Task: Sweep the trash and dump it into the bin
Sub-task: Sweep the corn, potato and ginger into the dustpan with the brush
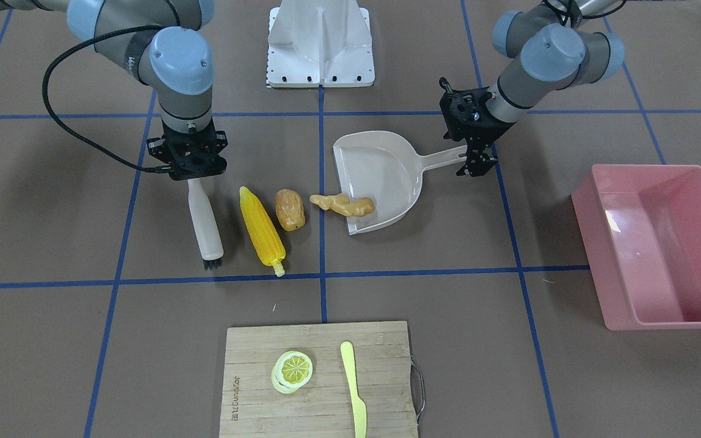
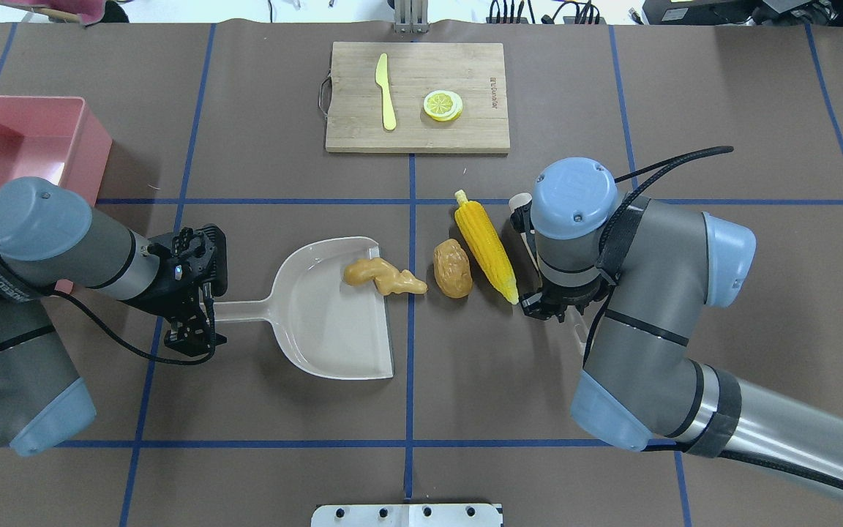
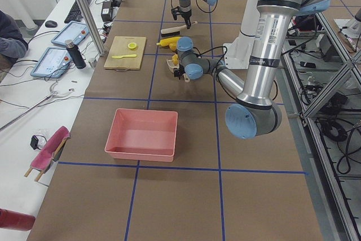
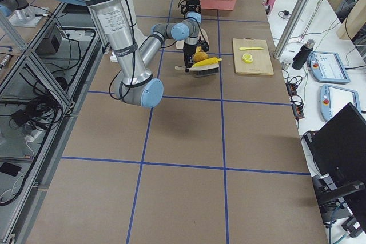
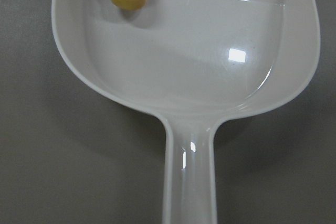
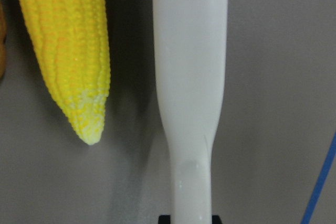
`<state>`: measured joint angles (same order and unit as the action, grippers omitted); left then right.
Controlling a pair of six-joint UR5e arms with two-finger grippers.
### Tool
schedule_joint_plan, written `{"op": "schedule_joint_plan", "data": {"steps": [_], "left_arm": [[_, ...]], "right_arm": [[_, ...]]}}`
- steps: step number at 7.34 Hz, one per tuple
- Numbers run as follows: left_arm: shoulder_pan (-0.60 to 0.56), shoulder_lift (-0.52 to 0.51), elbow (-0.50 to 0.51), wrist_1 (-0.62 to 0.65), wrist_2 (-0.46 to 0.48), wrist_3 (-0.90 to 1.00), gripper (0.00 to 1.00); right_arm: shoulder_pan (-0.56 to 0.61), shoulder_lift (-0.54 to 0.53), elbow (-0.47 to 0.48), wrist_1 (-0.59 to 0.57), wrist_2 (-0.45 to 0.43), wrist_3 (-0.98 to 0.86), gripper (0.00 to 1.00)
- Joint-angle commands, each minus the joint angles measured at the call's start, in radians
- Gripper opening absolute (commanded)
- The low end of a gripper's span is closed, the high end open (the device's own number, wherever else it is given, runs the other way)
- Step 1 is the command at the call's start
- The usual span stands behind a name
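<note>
Right gripper point(image 1: 189, 175) clasping brush point(image 1: 205, 224), left gripper point(image 1: 474, 160) clasping dustpan point(image 1: 394, 159) — a skewed push may roll the corn cob point(image 1: 261, 231) wide of it.

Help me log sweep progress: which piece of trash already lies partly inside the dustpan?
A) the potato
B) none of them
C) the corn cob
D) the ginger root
D: the ginger root lies across the open lip of the dustpan, while the potato and the corn cob lie outside it.
</note>
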<state>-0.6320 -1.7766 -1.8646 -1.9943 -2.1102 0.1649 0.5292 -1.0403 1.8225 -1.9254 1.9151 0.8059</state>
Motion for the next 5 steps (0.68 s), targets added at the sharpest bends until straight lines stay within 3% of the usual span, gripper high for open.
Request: {"op": "schedule_joint_plan", "data": {"steps": [1, 5], "left_arm": [[0.000, 0.006, -0.008, 0.000, 0.004, 0.004, 0.88], [0.002, 0.022, -0.002, 0.002, 0.004, 0.005, 0.88]], "right_arm": [[-0.052, 0.054, -0.066, 0.073, 0.005, 0.074, 0.00], [-0.081, 0.158, -0.147, 0.164, 0.024, 0.156, 0.00]]}}
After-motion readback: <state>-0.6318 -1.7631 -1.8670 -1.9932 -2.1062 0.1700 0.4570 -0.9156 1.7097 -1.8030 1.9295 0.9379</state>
